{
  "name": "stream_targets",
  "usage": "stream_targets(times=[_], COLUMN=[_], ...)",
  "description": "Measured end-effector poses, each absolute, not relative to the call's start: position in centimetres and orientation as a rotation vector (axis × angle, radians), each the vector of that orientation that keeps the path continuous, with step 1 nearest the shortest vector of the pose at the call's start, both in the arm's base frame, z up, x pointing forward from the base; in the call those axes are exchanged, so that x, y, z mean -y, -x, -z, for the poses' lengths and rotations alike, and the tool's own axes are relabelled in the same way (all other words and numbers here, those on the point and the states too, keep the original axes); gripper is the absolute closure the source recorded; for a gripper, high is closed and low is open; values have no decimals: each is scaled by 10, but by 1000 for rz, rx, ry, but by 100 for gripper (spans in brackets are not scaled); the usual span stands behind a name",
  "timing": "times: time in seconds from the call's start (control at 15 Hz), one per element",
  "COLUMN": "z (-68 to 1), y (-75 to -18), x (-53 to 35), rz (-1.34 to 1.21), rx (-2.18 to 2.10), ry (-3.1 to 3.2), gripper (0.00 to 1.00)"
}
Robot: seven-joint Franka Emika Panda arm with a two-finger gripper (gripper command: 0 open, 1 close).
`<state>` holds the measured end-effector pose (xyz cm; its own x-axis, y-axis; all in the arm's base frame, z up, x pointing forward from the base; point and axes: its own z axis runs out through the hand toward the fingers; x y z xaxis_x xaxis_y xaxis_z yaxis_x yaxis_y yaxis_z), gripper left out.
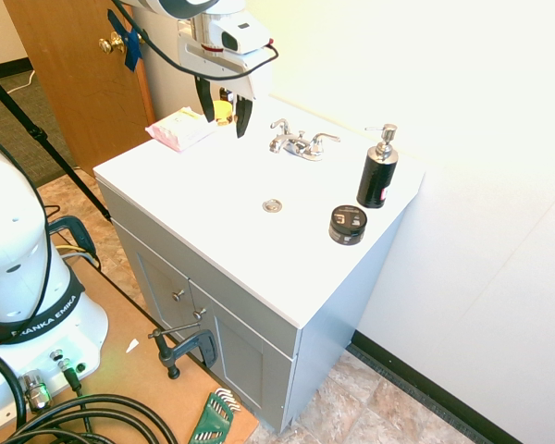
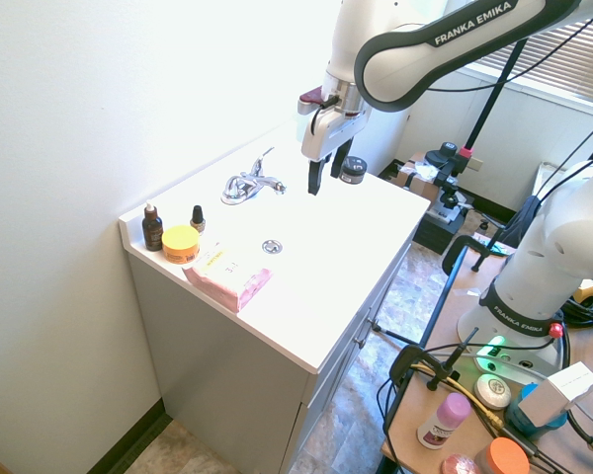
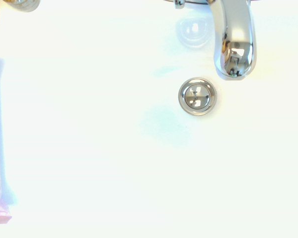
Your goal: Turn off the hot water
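While open, hand (image 1: 221,115) hovers above faucet (image 1: 296,142) (untouched)

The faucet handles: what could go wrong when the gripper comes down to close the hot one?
1. The faucet has two similar chrome handles close together, so the open gripper, hovering above the sink, might turn the wrong one.
2. The pink package and yellow jar sit near that end of the faucet; a sideways approach could knock them.
3. The handles are smooth and thin, so the fingers may slip off.
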<state>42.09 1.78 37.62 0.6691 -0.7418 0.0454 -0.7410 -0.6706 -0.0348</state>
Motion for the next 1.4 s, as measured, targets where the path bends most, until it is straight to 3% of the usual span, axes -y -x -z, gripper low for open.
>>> stream_targets(times=[0.2,0.67,1.4], z=[-376,-374,-325], y=[-426,-504,-562], x=[-20,-56,-43], rz=[135,588,740], rx=[-1302,-1532,-1688], ry=[2855,2853,2862], gripper=[0,0,0])
